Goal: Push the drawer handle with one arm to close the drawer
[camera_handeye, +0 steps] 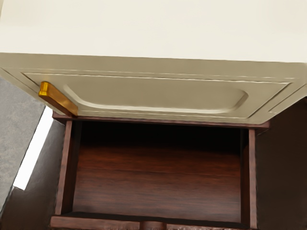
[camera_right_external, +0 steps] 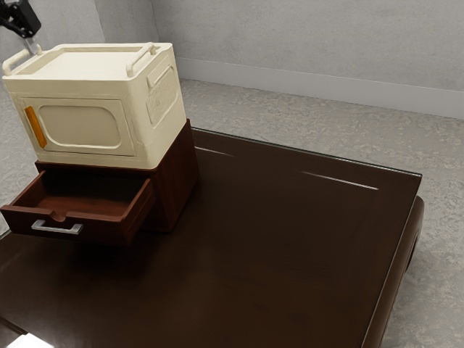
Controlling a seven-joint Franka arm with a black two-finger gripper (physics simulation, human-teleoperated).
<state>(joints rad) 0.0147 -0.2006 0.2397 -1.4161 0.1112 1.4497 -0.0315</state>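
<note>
One broad, dark-brown glossy table carries everything. A cream rectangular box sits on a reddish-brown wooden cabinet, whose matching drawer juts out below the box's front, open. The black gripper is near the box's upper rim; whether its jaws are parted I can't tell. The silver bar handle is low in front of the box. The step seems to be approach: next, clear the box, drop before the handle, then push toward the cabinet.

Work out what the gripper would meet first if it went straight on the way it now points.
Pointing steeply down, the gripper would probably meet the open drawer first. Depth is unclear in the exterior view, though, so the cream box could come first.
</note>
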